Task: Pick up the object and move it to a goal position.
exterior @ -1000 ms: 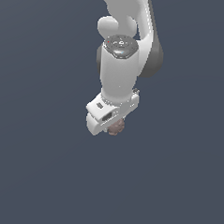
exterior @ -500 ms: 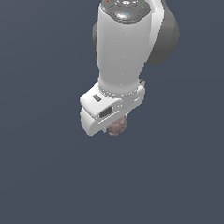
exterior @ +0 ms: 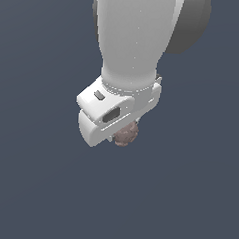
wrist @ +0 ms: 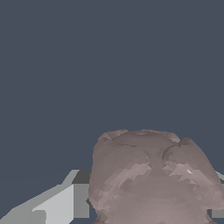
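The object (exterior: 126, 135) is a small lumpy brownish-pink ball that peeks out under the white hand in the exterior view. In the wrist view the object (wrist: 151, 177) fills the near field, bumpy and mottled. My gripper (exterior: 121, 136) is shut on it, and one grey finger (wrist: 57, 201) shows beside the ball. The other finger is mostly hidden behind the object. The white arm looms large and close to the exterior camera, covering most of the ball.
A plain dark grey-blue background (exterior: 32, 186) surrounds the arm in both views. No other object, container or edge shows.
The arm with the held ball has come much nearer to the exterior camera and now looks far larger. The ball stays between the fingers.
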Tool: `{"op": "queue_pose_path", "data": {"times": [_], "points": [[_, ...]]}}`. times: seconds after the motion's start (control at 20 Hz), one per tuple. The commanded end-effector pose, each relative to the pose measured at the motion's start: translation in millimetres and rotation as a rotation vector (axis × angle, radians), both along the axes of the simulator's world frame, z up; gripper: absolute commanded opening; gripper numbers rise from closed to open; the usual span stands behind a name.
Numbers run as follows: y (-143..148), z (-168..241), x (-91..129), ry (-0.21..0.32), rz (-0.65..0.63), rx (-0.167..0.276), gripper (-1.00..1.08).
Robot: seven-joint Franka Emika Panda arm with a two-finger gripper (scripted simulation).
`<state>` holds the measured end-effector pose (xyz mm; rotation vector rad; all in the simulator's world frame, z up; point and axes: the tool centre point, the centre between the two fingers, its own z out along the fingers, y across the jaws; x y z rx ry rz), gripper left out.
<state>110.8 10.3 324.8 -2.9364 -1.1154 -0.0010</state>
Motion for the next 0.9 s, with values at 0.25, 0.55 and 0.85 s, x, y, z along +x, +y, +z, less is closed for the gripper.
{"op": "queue_pose_path", "data": {"times": [0.25,0.55,0.85], "points": [[-0.1,20.3,12.6,0.0,0.0,0.0,-1.0],[0.1,27.5,17.4,0.0,0.0,-0.001,-1.0],[0.1,29.7,18.9,0.0,0.0,-0.001,-1.0]]}}
